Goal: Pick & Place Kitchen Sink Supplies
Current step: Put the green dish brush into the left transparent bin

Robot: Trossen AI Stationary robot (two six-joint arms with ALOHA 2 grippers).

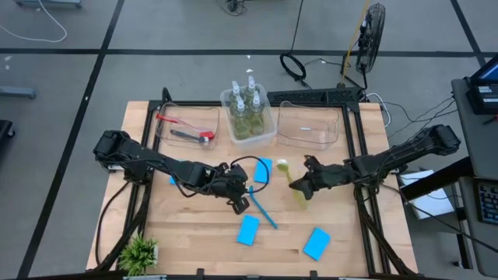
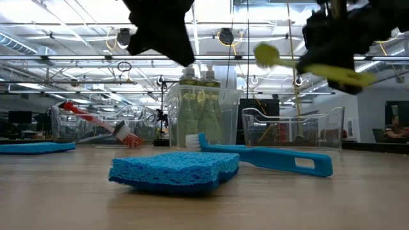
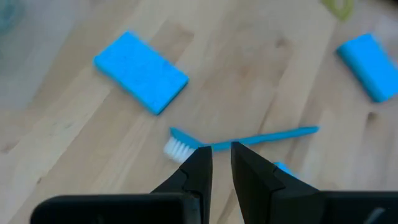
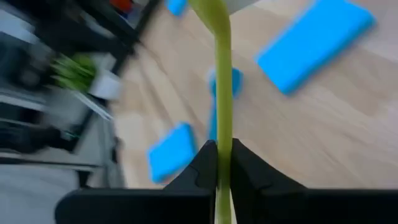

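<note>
The table [image 1: 194, 233] is seen from straight above; the low view is taken level, and the blue brush [image 2: 268, 156] is shared with it.

Wooden table [image 1: 194, 233]. Three clear bins at 12 o'clock edge: left bin [image 1: 187, 128], middle bin [image 1: 249, 118], right bin [image 1: 310, 126]. Blue brush [image 1: 261, 207] at centre. Sponges on the wood: one [image 1: 263, 170] just 12 of centre, two [image 1: 248, 229] [image 1: 317, 243] toward 5–6 o'clock. Plant [image 1: 140, 253] at 8 o'clock corner.
</note>
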